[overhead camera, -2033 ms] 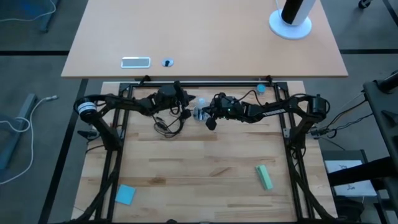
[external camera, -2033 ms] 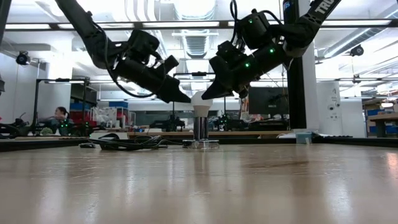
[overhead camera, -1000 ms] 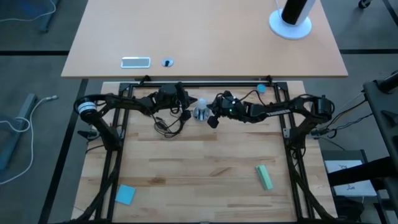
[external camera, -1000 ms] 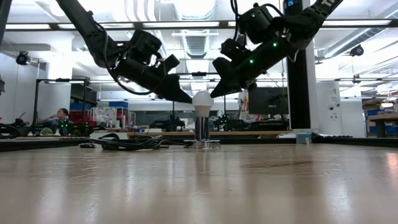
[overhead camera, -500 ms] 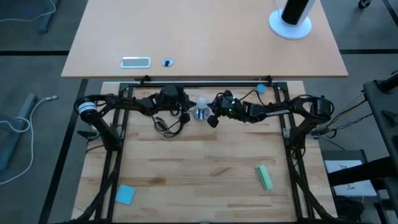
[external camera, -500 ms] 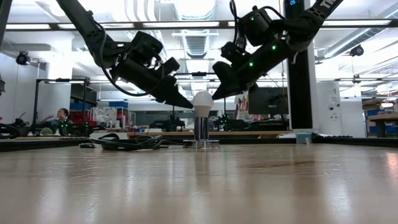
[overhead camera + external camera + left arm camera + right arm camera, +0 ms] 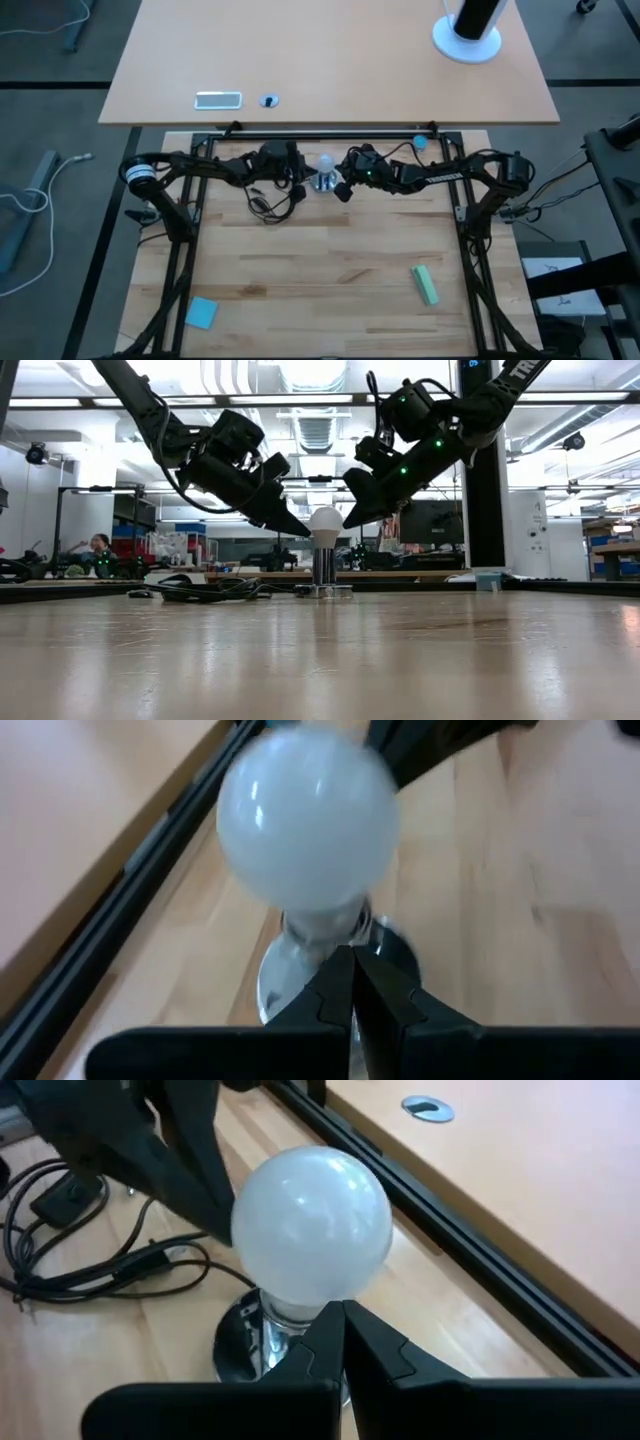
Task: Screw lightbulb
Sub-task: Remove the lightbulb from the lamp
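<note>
Frosted white, the lightbulb (image 7: 326,523) stands upright in its socket (image 7: 322,573) at the far middle of the table (image 7: 320,280), long axis vertical, black cord (image 7: 268,203) trailing off to the left. Your left gripper (image 7: 297,527) and right gripper (image 7: 352,518) flank it, both closed on nothing, tips aimed at the neck just beside the glass. Neither looks clearly nearer, so you'd open whichever you choose before turning the bulb about that axis.

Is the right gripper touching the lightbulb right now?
Cannot tell. In the low view the shut right gripper tip sits right at the lightbulb, with no clear gap or contact; the right wrist view overlaps them too.
</note>
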`<state>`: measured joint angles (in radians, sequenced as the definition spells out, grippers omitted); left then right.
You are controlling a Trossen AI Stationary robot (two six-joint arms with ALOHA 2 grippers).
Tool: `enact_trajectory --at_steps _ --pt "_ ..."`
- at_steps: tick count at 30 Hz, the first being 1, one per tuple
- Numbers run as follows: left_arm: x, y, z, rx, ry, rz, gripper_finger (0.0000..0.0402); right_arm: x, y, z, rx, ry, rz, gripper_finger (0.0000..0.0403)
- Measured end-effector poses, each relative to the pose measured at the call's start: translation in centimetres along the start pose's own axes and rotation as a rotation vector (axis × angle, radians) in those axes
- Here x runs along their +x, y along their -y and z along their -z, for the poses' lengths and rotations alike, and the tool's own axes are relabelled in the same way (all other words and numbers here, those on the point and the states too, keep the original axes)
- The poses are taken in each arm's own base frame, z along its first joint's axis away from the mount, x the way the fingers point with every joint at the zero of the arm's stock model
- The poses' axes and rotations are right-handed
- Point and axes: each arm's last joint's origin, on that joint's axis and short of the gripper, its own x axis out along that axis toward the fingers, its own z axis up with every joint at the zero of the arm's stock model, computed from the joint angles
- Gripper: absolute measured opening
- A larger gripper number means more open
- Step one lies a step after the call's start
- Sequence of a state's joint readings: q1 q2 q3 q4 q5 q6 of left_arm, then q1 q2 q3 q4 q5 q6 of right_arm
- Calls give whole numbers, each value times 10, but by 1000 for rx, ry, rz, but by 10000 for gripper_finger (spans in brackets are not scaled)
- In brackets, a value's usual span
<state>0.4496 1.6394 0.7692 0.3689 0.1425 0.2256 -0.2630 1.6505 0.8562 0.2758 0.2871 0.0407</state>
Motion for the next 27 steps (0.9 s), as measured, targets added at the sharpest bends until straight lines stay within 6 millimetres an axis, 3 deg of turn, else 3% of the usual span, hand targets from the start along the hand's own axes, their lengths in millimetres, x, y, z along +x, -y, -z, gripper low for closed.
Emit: enact_trajectory --at_steps 7,13,27 --pt "-3 -3 6 -5 -86 -115 0 -1 -1 6 -10 -60 -2 0" --pt "-3 -12 -8 13 42 -183 0 -5 -6 1 -47 -35 -132 0" --pt "-2 -10 -13 56 76 -68 0 -5 -4 -6 -38 30 -106 0"
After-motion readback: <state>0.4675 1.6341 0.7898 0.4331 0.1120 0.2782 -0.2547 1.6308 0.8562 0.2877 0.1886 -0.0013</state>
